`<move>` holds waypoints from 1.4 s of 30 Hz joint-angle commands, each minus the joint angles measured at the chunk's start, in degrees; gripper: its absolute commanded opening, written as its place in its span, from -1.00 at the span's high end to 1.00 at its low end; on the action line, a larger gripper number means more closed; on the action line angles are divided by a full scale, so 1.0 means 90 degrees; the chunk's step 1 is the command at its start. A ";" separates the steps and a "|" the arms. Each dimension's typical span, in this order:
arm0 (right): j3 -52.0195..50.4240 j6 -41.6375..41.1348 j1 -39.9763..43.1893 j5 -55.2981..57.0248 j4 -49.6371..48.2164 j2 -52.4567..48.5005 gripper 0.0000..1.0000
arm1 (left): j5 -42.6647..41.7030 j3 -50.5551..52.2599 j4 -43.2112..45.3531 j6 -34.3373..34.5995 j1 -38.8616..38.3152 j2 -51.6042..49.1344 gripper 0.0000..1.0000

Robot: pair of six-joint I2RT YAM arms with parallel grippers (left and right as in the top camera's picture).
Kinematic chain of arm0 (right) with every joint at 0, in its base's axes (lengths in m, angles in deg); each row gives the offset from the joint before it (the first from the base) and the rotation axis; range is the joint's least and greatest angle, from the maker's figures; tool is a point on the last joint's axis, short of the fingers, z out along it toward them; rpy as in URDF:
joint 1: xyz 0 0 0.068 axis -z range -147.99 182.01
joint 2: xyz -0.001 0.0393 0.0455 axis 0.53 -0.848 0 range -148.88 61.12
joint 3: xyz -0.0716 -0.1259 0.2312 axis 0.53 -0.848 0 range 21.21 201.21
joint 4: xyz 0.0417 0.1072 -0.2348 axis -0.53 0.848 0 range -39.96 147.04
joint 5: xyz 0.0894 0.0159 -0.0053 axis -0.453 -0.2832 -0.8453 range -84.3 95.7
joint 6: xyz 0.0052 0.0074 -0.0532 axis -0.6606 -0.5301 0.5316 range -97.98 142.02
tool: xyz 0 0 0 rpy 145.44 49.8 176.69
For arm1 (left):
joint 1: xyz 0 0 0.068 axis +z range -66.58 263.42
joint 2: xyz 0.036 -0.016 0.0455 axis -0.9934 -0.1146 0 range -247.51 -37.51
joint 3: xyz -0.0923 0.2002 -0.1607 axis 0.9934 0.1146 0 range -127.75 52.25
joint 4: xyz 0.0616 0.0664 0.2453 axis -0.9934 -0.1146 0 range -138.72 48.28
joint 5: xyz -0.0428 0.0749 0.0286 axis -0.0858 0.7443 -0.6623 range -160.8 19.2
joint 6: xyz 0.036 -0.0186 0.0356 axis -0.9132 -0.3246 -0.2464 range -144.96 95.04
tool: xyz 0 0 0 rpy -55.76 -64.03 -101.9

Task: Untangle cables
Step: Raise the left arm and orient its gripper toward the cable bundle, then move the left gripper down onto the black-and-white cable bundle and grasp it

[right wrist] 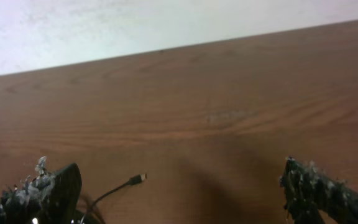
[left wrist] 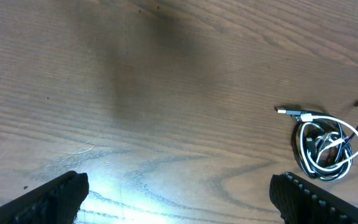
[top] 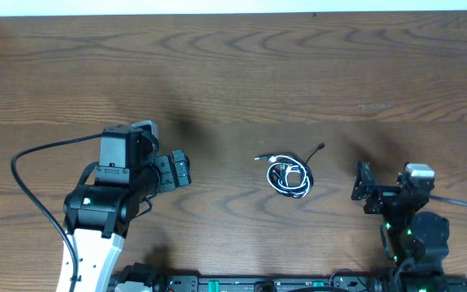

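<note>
From overhead the cables (top: 289, 175) lie coiled; right wrist shows one plug (right wrist: 138, 179).

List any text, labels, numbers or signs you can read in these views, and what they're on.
No readable text in any view.
Cables: the plugs are too small to show any marking.
Left hand and right hand: black, no lettering visible.
Table: wood grain only, no label or sign.
</note>
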 commanded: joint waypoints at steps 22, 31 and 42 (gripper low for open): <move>0.3206 0.0600 0.0017 -0.1241 0.2421 -0.3621 -0.99 | 0.0010 -0.0163 0.0447 -0.0153 -0.1030 -0.1015 -0.97; 0.3211 0.0602 0.0017 -0.2149 0.2344 -0.3604 -0.99 | -0.1037 -0.0160 0.1761 0.0430 -0.2239 -0.2016 -0.98; 0.3203 0.0024 0.0017 -0.1151 0.2718 -0.3842 -0.99 | -0.1039 -0.0160 0.2378 0.1948 -0.2936 -0.3249 -0.84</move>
